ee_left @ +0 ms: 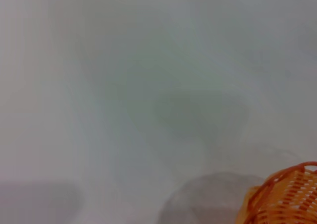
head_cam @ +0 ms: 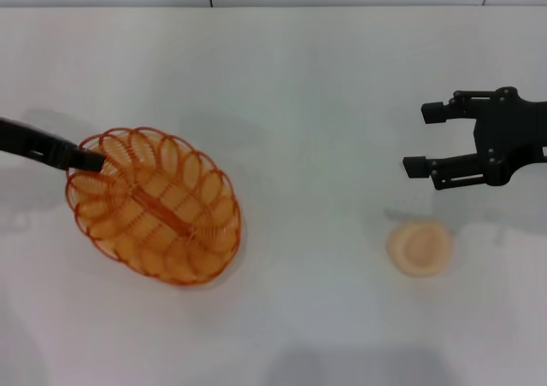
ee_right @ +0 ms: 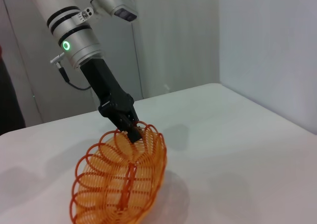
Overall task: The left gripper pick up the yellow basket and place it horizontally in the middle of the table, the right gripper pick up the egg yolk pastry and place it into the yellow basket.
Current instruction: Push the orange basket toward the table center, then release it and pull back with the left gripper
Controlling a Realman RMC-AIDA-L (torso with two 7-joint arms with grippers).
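We see left gripper (head_cam: 96,158) clamped on basket (head_cam: 154,205) rim at its far-left end; basket tilted, raised off desk (head_cam: 299,87), left of centre. Right gripper (head_cam: 419,138) hovers over desk's right side, 2 fingers apart. Pastry (head_cam: 420,248) lies on desk just near side of it.

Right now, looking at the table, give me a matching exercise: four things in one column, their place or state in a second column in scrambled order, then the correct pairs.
Things:
1. yellow basket
2. egg yolk pastry
3. left gripper
4. right gripper

Places or states:
A. fingers spread apart, hovering beyond the small bun, holding nothing
B. tilted, gripped by its rim, on the robot's left
C. lying alone on the white table, on the robot's right
D. clamped on looped orange wire

Pairs: 1-B, 2-C, 3-D, 4-A
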